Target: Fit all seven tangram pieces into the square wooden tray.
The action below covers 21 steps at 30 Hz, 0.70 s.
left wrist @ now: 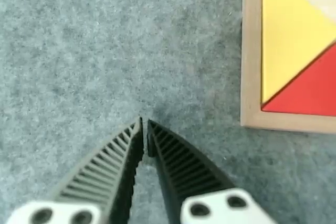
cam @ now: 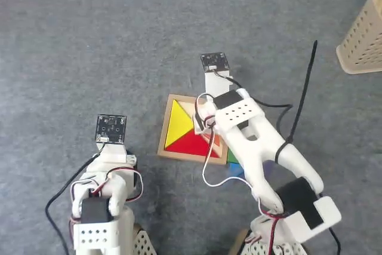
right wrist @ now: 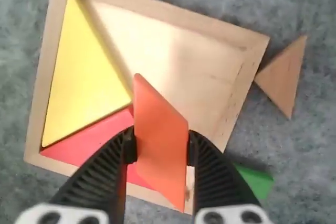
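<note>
Square wooden tray [right wrist: 157, 12] lies at the centre of the high view on a grey, carpet-covered table [cam: 83, 52], partly filled. A yellow triangle [right wrist: 79, 77] occupies the tray's left side, and a red triangle [right wrist: 86, 145] lies flush against it along the lower edge, with bare wood across the remaining floor. The right hand [right wrist: 159, 148], on the arm extending from the lower right of the high view, is clamped on an orange parallelogram [right wrist: 157, 108], one finger on each long edge. It holds the piece tilted over the spot where the yellow and red triangles meet; whether the piece touches them cannot be told. A wood-coloured triangle [right wrist: 281, 74] lies on the table just beside the tray's right edge, and a green piece [right wrist: 257, 179] lies just outside the tray's lower right corner. The left hand [left wrist: 145, 124], at the lower left of the high view, hangs above the table left of the tray, its fingers nearly together and holding nothing. A perforated beige basket [cam: 364, 34] stands at the upper right.
</note>
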{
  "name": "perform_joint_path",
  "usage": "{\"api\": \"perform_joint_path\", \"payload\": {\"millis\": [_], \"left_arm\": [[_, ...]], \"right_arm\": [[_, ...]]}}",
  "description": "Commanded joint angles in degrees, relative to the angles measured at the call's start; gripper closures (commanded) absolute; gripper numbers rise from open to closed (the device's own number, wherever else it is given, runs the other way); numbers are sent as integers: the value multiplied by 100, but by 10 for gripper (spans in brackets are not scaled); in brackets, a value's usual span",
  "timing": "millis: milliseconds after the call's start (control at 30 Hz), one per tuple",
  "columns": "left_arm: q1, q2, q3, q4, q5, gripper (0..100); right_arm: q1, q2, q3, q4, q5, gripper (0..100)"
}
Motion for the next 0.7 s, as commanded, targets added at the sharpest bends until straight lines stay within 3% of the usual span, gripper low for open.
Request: {"api": "perform_joint_path", "payload": {"millis": [0, 233, 567, 667], "left_arm": [[26, -105, -57, 44, -18, 983], [26, -105, -57, 44, -18, 983], [26, -105, -57, 44, -18, 983], [26, -105, -57, 44, -18, 983]], "right_arm": [[-101, -400, -35, -92, -132, 972], [-110, -400, -26, -40, -114, 800], [-101, -409, -26, -40, -97, 801], [-110, -444, 158, -145, -97, 872]]}}
